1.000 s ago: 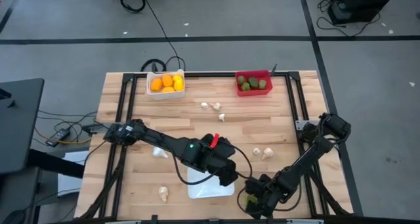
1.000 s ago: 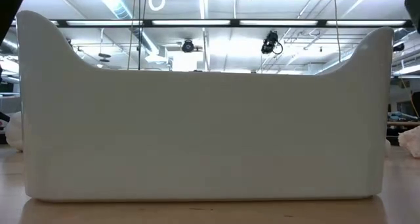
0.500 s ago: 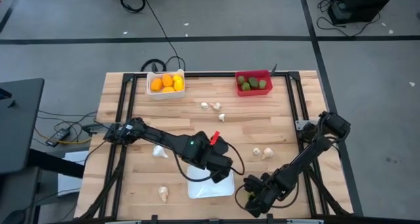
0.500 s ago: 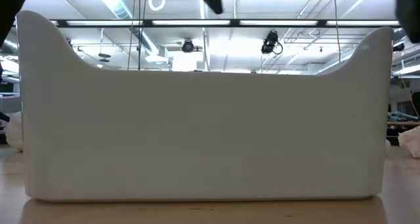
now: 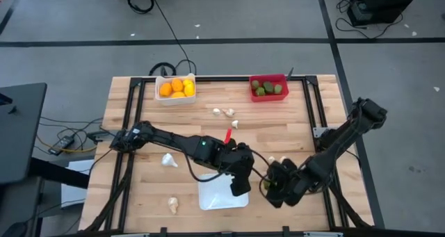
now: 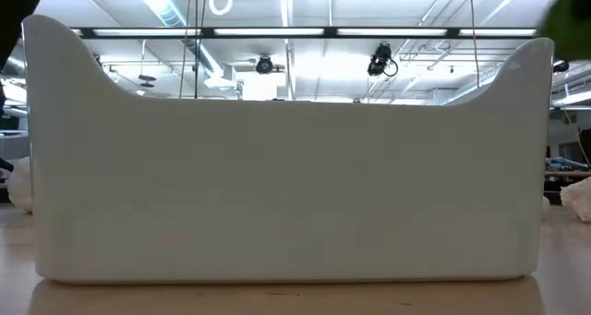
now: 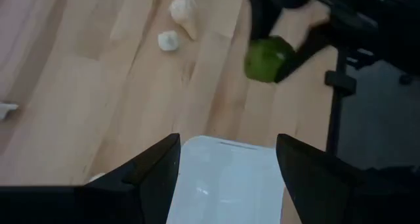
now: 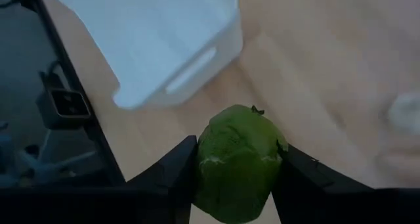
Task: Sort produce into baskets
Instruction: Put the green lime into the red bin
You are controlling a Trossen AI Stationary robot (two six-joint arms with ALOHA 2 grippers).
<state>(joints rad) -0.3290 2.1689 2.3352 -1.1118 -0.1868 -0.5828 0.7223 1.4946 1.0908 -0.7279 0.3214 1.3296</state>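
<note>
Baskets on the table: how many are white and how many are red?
White baskets: 2, the deep white bin and the empty white bin.
Red baskets: 1, the red bin.
Total: 3 baskets.

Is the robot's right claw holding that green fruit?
Yes. The right gripper is shut on the green fruit, a finger pressed against each side, above the table.
</note>
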